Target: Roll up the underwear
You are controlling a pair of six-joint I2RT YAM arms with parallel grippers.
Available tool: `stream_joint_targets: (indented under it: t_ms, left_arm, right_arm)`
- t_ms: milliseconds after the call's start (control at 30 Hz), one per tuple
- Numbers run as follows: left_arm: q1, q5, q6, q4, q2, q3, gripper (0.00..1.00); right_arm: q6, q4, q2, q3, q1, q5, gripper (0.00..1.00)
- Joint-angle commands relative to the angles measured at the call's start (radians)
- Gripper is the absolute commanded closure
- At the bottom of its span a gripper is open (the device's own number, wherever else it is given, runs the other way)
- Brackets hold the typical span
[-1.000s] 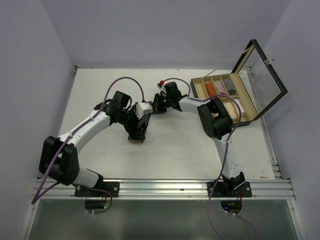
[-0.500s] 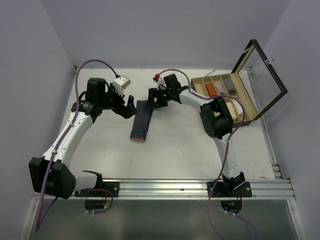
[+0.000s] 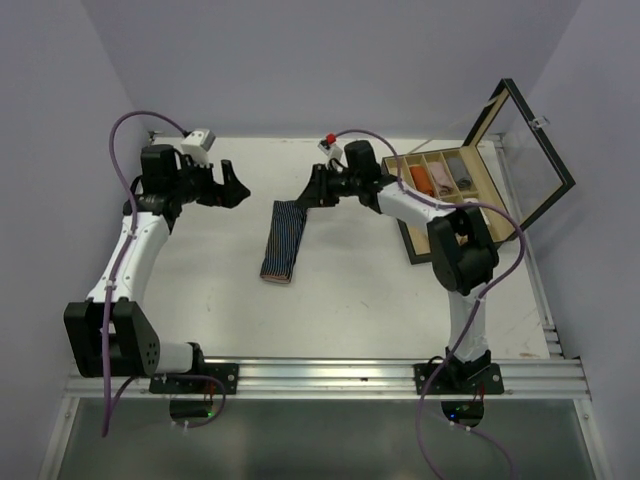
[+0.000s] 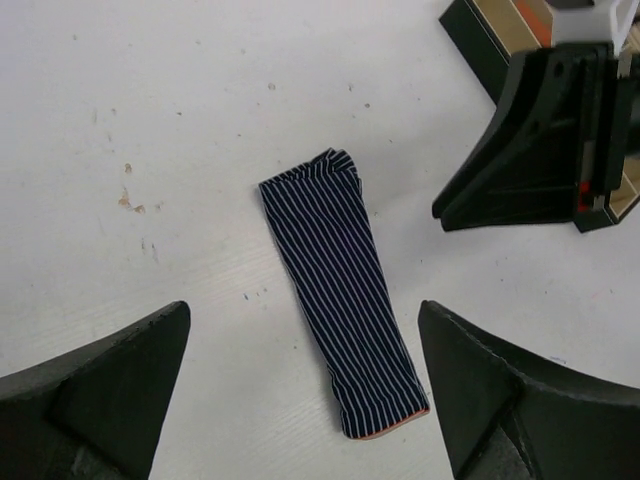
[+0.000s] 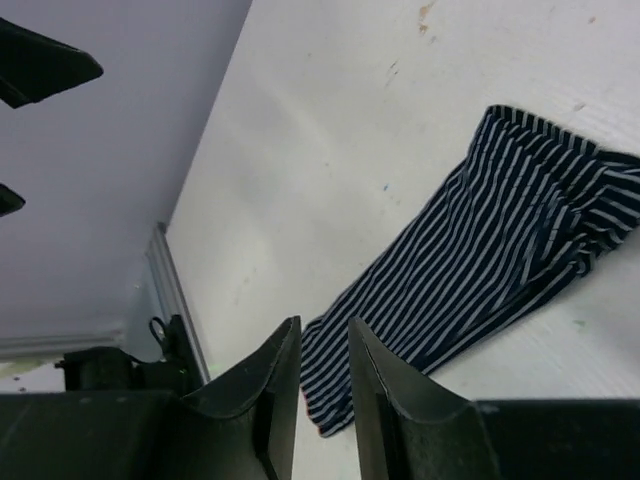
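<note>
Hovering left gripper (image 3: 238,187): upper left of the top view, above the white table (image 3: 350,300); claw spread wide with nothing between the fingers, well apart from the cloth.
Navy striped underwear (image 3: 282,240): centre of the top view, lying flat on the table as a long narrow strip, not rolled; it runs from upper right down to lower left.
Strip in left wrist view: mid-frame between the two dark fingers, slightly bunched at its upper end, with a thin pinkish hem at its lower end.
Right gripper (image 3: 308,197): just right of the strip's upper end in the top view; fingers nearly pressed together with a slim gap, pinching nothing.
Contact with cloth: hard to tell from above; in the left wrist view the tip looks just clear of the strip.
Strip in right wrist view: right half of the frame, beyond the fingertips.
Wooden box (image 3: 408,240): right side of the top view, partly hidden by the right arm; its compartments hold an orange item and a pinkish one, too small to identify.
Glass lid (image 3: 525,140): stands open, tilted up at the far right.
</note>
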Motion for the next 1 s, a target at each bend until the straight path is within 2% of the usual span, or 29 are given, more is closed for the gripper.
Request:
stream_joint_targets:
  t_ms: [0, 233, 367, 567, 700, 800, 967]
  left_arm:
    - [0.069, 0.035, -0.086, 0.106, 0.016, 0.014, 0.00]
    - [0.111, 0.076, -0.116, 0.131, 0.011, -0.044, 0.00]
    - [0.116, 0.069, -0.094, 0.129, -0.007, -0.070, 0.00]
    - [0.152, 0.087, -0.080, 0.120, -0.021, -0.101, 0.00]
    - [0.172, 0.106, -0.064, 0.106, -0.029, -0.107, 0.00]
    - [0.174, 0.119, -0.041, 0.090, -0.032, -0.099, 0.00]
    - [0.176, 0.159, -0.031, 0.086, -0.044, -0.110, 0.00]
  right_arm:
    - [0.261, 0.255, -0.011, -0.089, 0.057, -0.052, 0.69]
    - [0.485, 0.470, 0.052, -0.188, 0.193, -0.019, 0.64]
    - [0.461, 0.447, 0.098, -0.244, 0.207, 0.018, 0.65]
    - [0.484, 0.519, 0.170, -0.402, 0.198, 0.011, 0.65]
    - [0.459, 0.551, 0.192, -0.387, 0.195, -0.089, 0.66]
    - [0.459, 0.579, 0.152, -0.373, 0.190, -0.233, 0.68]
    - [0.453, 0.574, 0.046, -0.320, 0.172, -0.298, 0.64]
